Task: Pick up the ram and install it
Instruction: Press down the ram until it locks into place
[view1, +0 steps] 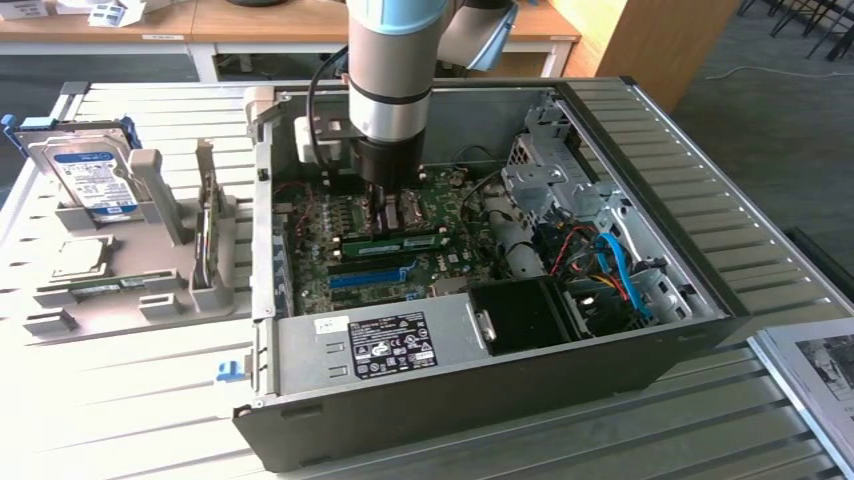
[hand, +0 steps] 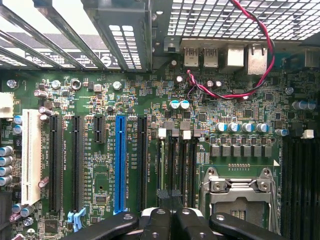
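Note:
The ram (view1: 400, 243), a thin green stick with dark chips, stands on edge along a slot of the motherboard (view1: 441, 265) inside the open computer case. It runs parallel to the blue slot (view1: 367, 276) and just beyond it. My gripper (view1: 387, 218) comes straight down over the ram's middle with its fingers shut. Its tips are at or just above the stick's top edge; I cannot tell whether they touch. In the wrist view the shut gripper (hand: 169, 200) hangs over the dark slots (hand: 175, 160) between the blue slot (hand: 120, 160) and the processor socket (hand: 240, 200).
The case walls (view1: 641, 160) ring the motherboard. A grey power supply (view1: 400, 345) sits at the near side, and drive cages and blue cables (view1: 621, 270) at the exterior view's right. A grey fixture (view1: 160, 290) outside the case at the left holds a hard drive (view1: 87, 180).

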